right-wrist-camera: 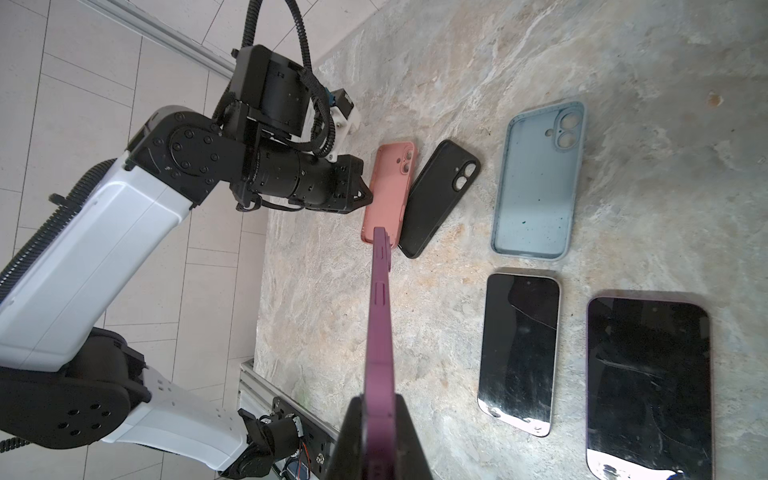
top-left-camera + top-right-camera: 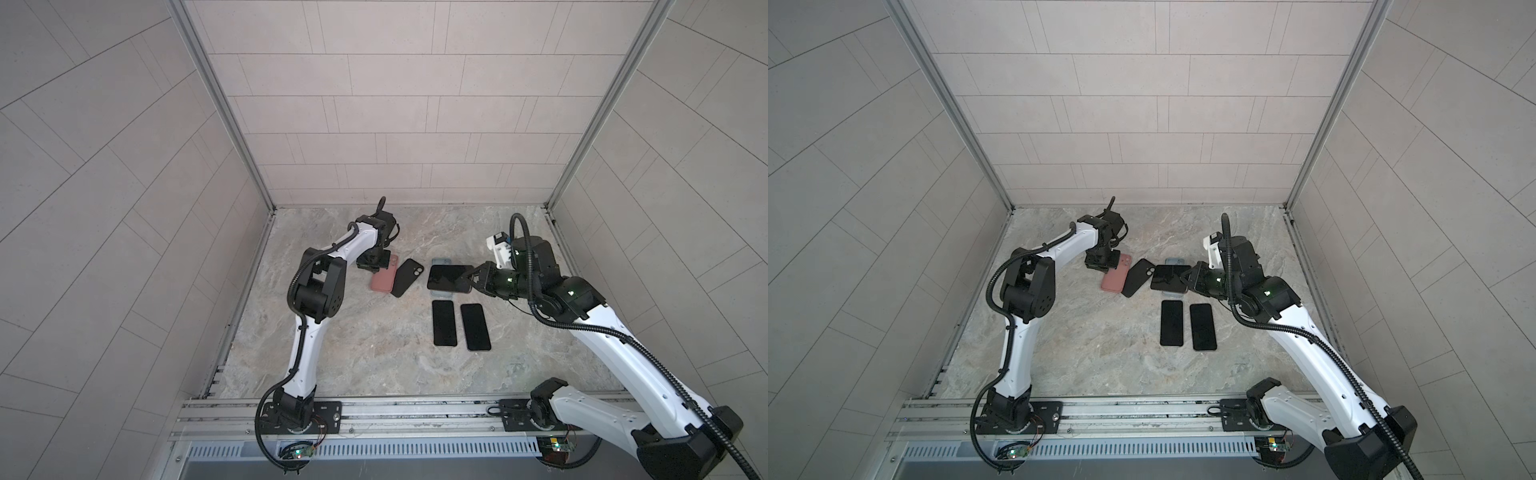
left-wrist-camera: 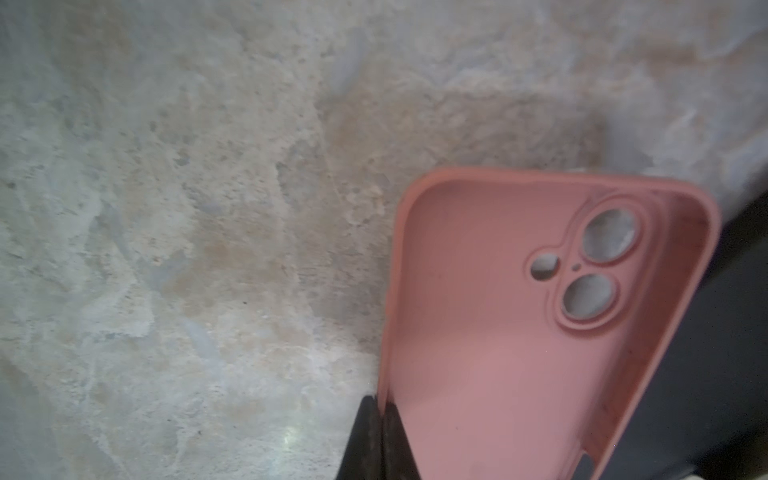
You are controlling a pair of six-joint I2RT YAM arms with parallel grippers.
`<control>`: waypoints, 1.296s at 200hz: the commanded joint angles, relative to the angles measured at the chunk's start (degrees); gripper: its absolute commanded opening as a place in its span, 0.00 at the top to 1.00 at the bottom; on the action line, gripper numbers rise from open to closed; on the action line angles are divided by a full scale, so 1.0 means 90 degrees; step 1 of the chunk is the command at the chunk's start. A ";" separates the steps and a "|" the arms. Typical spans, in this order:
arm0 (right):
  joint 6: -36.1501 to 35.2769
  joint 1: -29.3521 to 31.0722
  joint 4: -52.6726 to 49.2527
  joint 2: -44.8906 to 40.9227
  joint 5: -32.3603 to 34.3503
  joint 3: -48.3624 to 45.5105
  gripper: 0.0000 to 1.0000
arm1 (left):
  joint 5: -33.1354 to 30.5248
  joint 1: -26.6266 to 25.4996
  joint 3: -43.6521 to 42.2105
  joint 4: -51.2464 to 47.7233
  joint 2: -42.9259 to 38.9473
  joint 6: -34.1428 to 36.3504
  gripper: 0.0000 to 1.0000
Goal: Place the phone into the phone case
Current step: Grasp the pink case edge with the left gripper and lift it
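My right gripper (image 1: 378, 419) is shut on a purple phone (image 1: 380, 332), seen edge-on in the right wrist view. In both top views this phone (image 2: 446, 277) hovers flat over a blue-grey case (image 2: 441, 261), screen up, with the right gripper (image 2: 471, 279) on its right edge. My left gripper (image 3: 380, 415) is shut on the side wall of an open pink phone case (image 3: 519, 332), which lies hollow side up. In a top view the left gripper (image 2: 376, 269) stands at the pink case's (image 2: 384, 282) left side.
A black case (image 2: 407, 277) lies tilted against the pink one's right side. Two dark phones (image 2: 444, 323) (image 2: 475, 327) lie screen up side by side nearer the front. Tiled walls close the marble table (image 2: 353, 353) on three sides, and a metal rail (image 2: 415, 411) runs along the front.
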 commanded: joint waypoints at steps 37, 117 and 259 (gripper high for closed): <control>0.0050 -0.0024 0.0297 -0.0119 -0.0097 0.0006 1.00 | -0.0321 -0.0122 -0.0334 -0.0116 -0.0796 -0.0340 1.00; 0.0076 -0.0023 0.0357 -0.0113 -0.0144 -0.0076 1.00 | -0.2246 -0.0157 0.1187 -0.1010 0.0247 0.0636 1.00; -0.0067 -0.0020 0.0238 -0.0093 -0.0149 -0.0011 1.00 | -0.0521 -0.0739 -0.0903 0.0195 -0.0625 -0.1421 1.00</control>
